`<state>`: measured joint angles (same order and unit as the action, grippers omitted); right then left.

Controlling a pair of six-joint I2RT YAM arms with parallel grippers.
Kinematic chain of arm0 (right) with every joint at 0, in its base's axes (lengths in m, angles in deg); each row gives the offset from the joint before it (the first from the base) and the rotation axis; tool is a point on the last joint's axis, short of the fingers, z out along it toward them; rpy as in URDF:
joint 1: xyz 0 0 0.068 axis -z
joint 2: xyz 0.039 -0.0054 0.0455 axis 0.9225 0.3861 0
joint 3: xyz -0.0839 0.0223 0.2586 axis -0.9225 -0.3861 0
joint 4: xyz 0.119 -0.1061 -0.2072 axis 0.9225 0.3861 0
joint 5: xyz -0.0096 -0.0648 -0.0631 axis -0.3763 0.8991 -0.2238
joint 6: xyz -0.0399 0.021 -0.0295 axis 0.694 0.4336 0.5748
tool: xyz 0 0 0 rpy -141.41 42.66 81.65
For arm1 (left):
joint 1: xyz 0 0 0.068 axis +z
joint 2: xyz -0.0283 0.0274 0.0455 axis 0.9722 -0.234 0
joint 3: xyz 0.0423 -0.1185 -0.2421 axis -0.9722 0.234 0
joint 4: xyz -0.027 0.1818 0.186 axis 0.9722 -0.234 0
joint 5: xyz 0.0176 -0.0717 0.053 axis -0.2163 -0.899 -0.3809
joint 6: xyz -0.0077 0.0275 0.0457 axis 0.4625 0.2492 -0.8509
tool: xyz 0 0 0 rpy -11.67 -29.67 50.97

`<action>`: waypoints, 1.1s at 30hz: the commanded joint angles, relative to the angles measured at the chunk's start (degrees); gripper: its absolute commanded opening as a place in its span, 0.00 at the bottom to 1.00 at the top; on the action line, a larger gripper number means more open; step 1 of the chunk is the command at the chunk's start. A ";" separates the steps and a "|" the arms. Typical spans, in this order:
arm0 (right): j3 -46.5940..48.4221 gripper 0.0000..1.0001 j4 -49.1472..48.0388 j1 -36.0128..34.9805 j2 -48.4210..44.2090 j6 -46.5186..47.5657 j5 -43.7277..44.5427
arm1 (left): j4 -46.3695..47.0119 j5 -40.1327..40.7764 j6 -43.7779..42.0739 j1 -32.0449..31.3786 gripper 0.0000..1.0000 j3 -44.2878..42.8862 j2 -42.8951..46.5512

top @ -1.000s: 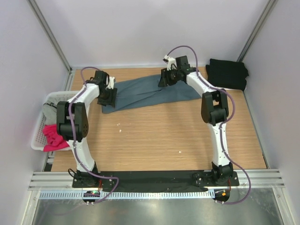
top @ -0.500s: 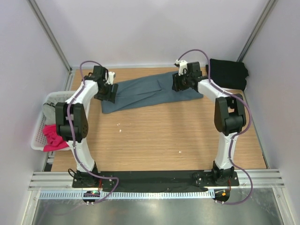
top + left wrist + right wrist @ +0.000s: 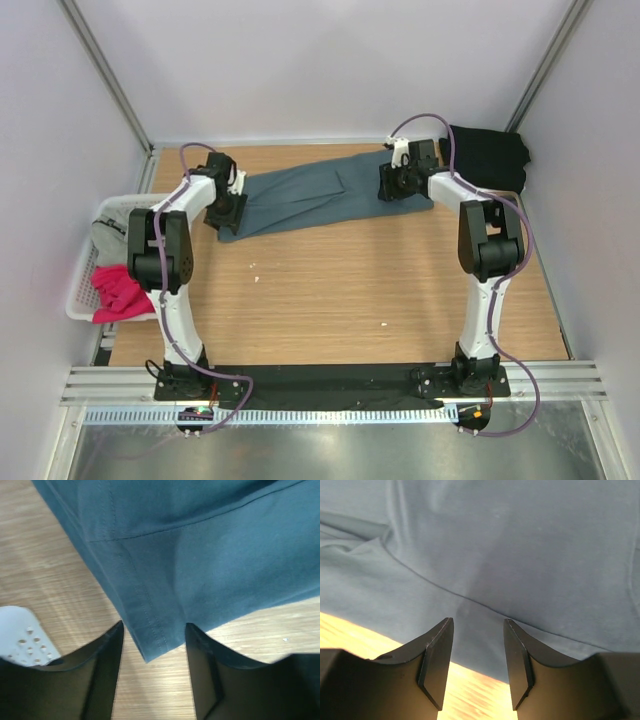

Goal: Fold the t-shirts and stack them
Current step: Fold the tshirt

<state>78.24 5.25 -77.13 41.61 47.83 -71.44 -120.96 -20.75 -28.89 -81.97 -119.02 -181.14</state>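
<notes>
The slate blue-grey t-shirt point(image 3: 320, 192) lies spread flat across the far part of the wooden table point(image 3: 330, 290), a long band running from left to right. Every other thing is placed by it. At the shirt's left end, the left gripper point(image 3: 152, 630) hangs low over the near corner. In the left wrist view, the stitched hem corner pokes into the gap between the two dark fingers point(image 3: 107, 655), which stand well apart and are not pinching anything. Bare wood shows on either side of the corner. It cannot be told from the pictures whether the fingertips touch the cloth. At the shirt's right end, the right gripper point(image 3: 477, 630) is over the cloth just inside the near edge. Its jaws are likewise spread wide with nothing caught between them. Smooth blue-grey fabric with a seam and a few soft creases fills that wrist view, and a strip of wood shows below the edge. Just past the shirt's right end, in the far right corner, the black t-shirt point(image 3: 487, 155) sits folded. Just to the left of the shirt's left end, off the table's edge, the white slatted basket point(image 3: 78, 290) holds the crumpled light grey t-shirt point(image 3: 108, 232) and, nearer the arm bases, the bright pink t-shirt point(image 3: 118, 292).
</notes>
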 commanded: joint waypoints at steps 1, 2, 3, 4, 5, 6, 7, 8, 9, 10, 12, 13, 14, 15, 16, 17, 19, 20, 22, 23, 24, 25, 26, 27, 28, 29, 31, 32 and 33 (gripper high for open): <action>2.85 0.51 -1.28 0.62 0.71 -0.41 -1.31 | -1.99 -0.70 0.60 0.05 0.49 -0.84 -2.07; 2.94 0.51 -1.02 0.79 0.97 -0.41 -1.66 | -3.04 -1.05 0.69 -0.04 0.46 -1.10 -2.33; 3.28 0.51 -0.76 0.88 1.32 -0.41 -1.66 | -3.48 -1.31 0.78 0.05 0.44 -1.10 -2.59; 3.55 0.51 -0.32 1.06 1.59 -0.32 -1.66 | -4.01 -1.67 0.86 -0.04 0.42 -1.28 -2.77; 3.90 0.51 0.12 0.97 2.03 -0.15 -1.66 | -4.36 -1.76 0.86 0.05 0.41 -1.11 -2.86; 4.42 0.51 0.82 0.97 2.55 -0.06 -1.75 | -4.89 -1.76 0.95 -0.04 0.38 -0.76 -2.86; 4.60 0.51 1.09 0.97 2.91 -0.06 -1.67 | -5.15 -1.84 0.95 0.05 0.31 -0.49 -2.69; 4.95 0.51 1.53 1.06 3.17 0.03 -1.66 | -5.33 -2.02 0.95 -0.04 0.22 -0.23 -2.60; 5.57 0.51 2.31 1.06 3.52 0.03 -1.58 | -6.12 -2.11 1.13 0.05 0.11 -0.05 -2.51; 6.01 0.51 2.76 0.97 4.31 0.03 -1.40 | -6.73 -2.11 1.74 -0.04 0.00 0.47 -2.07; 7.15 0.51 3.81 1.06 5.02 0.47 -0.18 | -7.97 -5.62 2.44 -0.04 0.00 1.44 -1.20; 7.42 0.51 3.99 1.06 5.72 0.82 0.18 | -8.14 -6.67 2.71 -0.13 0.00 3.01 -0.49; 7.77 0.51 4.17 0.97 6.07 1.08 0.79 | -8.23 -7.55 2.80 -0.21 0.00 4.07 1.17; 8.73 0.51 4.17 1.06 6.51 1.35 1.14 | -8.23 -7.38 2.71 -0.30 0.00 4.95 1.97; 9.43 0.51 4.43 1.06 7.82 1.96 1.67 | -8.15 -7.21 2.27 -0.65 0.00 6.61 2.67; 10.31 0.51 4.78 1.06 8.61 2.14 1.85 | -8.58 -6.94 2.10 -0.74 0.00 7.24 4.24; 13.39 0.51 5.66 1.06 11.07 2.40 2.46 | -9.28 -7.38 1.74 -0.92 0.00 9.25 5.92; 15.40 0.51 6.01 1.06 11.78 2.40 2.55 | -9.81 -7.99 1.83 -1.01 0.00 9.96 7.58; 17.34 0.51 6.54 0.97 13.45 2.23 2.90 | -10.08 -8.70 1.66 -1.35 0.00 11.63 9.61; 20.22 0.51 7.67 1.06 15.20 2.40 2.99 | -9.99 -9.05 1.39 -1.53 0.00 13.29 10.58; 21.38 0.51 8.03 1.06 15.82 2.32 3.26 | -9.90 -9.40 1.30 -1.80 0.00 13.92 12.59; 22.35 0.51 8.30 1.06 16.35 2.23 3.52 | -9.82 -9.49 1.13 -1.97 0.00 14.53 13.57; 23.93 0.51 8.47 1.06 16.79 1.88 3.70 | -9.82 -9.49 0.78 -2.06 0.00 15.06 14.71; 24.99 0.51 9.00 1.14 17.32 1.79 3.61 | -10.16 -9.49 0.25 -1.97 0.03 15.33 16.46; 25.78 0.51 9.52 0.88 17.50 1.61 3.35 | -10.69 -9.32 -0.01 -1.97 0.11 14.98 17.43; 26.66 0.51 10.05 1.06 17.24 1.00 3.00 | -12.00 -9.14 -0.28 -1.97 0.23 14.54 18.40; 25.71 0.51 9.53 1.23 14.52 0.21 2.38 | -13.59 -9.40 -0.89 -1.97 0.44 12.52 22.00; 23.70 0.51 8.22 1.32 13.29 -0.14 1.94 | -13.51 -9.40 -0.98 -2.06 0.50 11.91 23.14; 22.55 0.51 7.43 1.41 10.50 -0.75 1.94 | -13.16 -9.40 -1.07 -2.15 0.60 10.77 25.42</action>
<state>101.87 13.95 -76.24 58.27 48.64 -70.39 -131.97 -29.58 -29.08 -84.06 -104.51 -161.80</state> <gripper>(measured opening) 0.509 0.532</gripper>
